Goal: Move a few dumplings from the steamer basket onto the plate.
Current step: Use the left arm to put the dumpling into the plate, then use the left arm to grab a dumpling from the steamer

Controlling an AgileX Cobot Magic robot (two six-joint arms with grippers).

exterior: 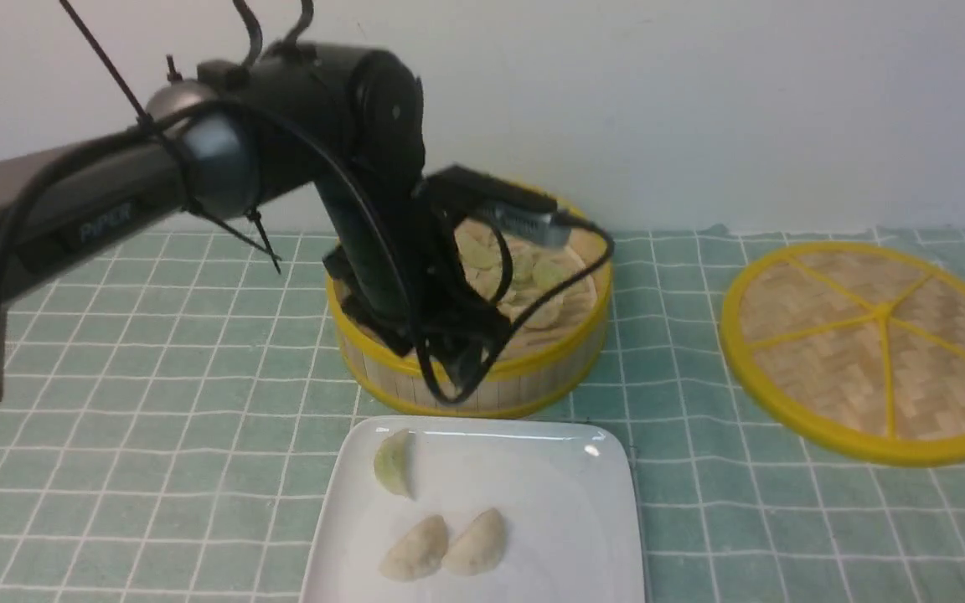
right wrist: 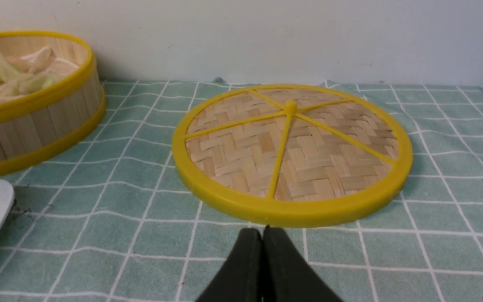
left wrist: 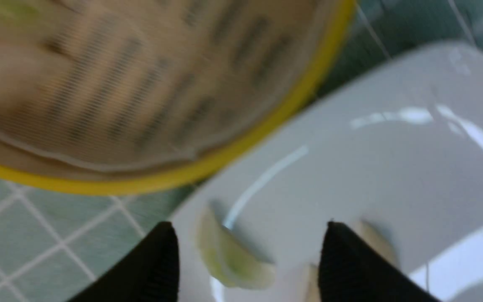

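Left gripper (left wrist: 250,228) wide open, empty, at gap between steamer basket (exterior: 549,356), frame centre, and plate (exterior: 549,502), lower centre. Three dumplings (exterior: 476,543) plated. Next pick: centre on one dumpling, pinch gently. Right gripper (right wrist: 262,233) closed, empty.

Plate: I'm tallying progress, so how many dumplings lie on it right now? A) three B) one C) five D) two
A: the plate holds a green dumpling, a pale dumpling and a second pale dumpling beside it.
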